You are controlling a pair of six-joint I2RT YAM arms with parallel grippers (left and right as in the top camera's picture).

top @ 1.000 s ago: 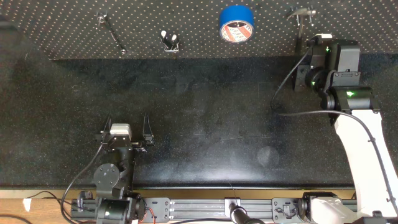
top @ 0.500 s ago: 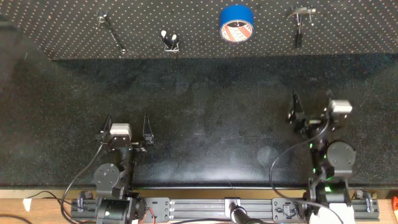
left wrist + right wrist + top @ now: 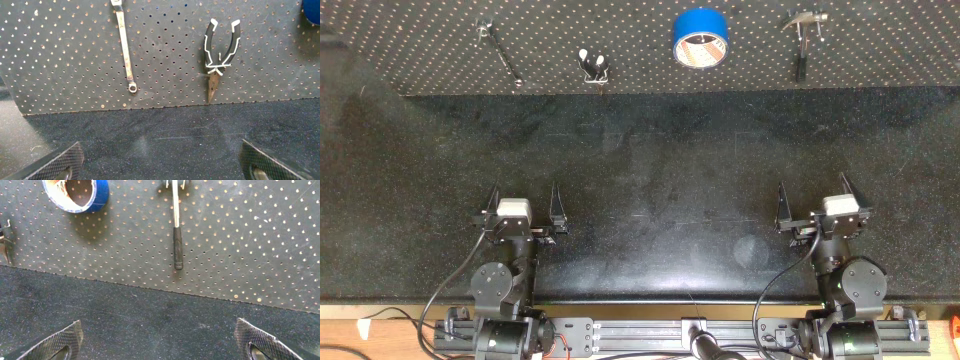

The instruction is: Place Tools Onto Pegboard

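Here, pegboard: stands along the far edge of the dark mat.
Tools: wrench, pliers, tape roll and hammer hang on it, left to right.
Left gripper: near left, over the mat, fingers spread wide, holding nothing.
Right gripper: near right, fingers likewise wide, holding nothing.

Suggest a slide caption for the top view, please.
Wrench, pliers, tape roll and hammer hang on the pegboard; left claw and right claw sit open.
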